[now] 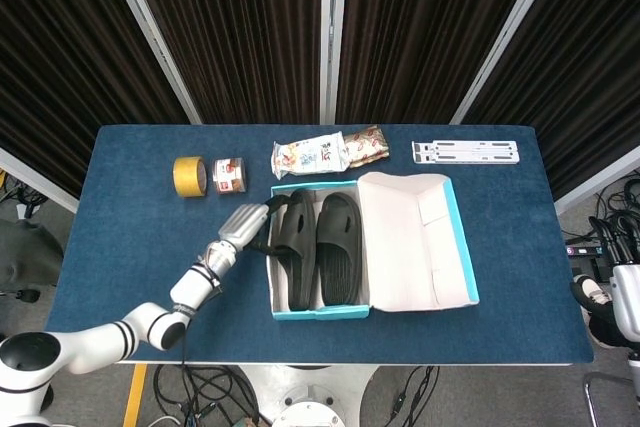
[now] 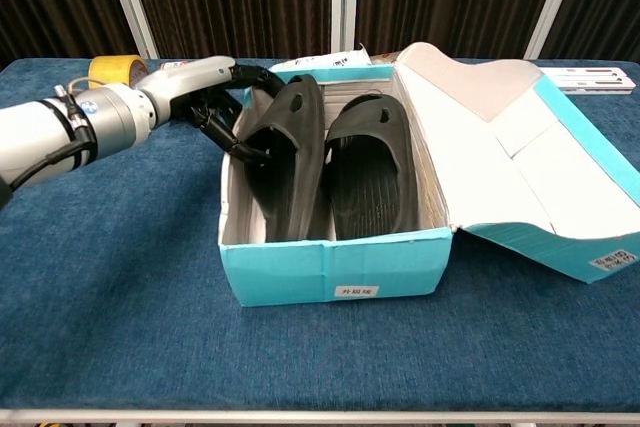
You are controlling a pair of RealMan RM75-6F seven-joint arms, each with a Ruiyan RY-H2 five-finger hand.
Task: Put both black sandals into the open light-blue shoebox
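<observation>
Backdrop: dark pleated curtains (image 1: 250, 27) crossed by slanted pale metal bars (image 1: 150, 32) | Furniture: one table covered in deep blue cloth (image 1: 130, 197), filling the scene | Floor: pale grey, with tangled black cables (image 1: 200, 392) below the table's front edge | Light: even and soft, no hard shadows

The shoebox (image 1: 455, 247) sits near the table's (image 1: 120, 237) middle, its lid folded out to the right. Both sandals lie inside side by side: the left sandal (image 2: 288, 152) beside the right sandal (image 2: 372, 157). The left hand (image 2: 205, 92) reaches over the box's left wall, apparently touching the left sandal. Far-left lie a tape roll (image 1: 189, 176) and small tin (image 1: 229, 174); snack packets (image 1: 328, 152) lie behind the box, a flat rack (image 1: 466, 152) far-right.
</observation>
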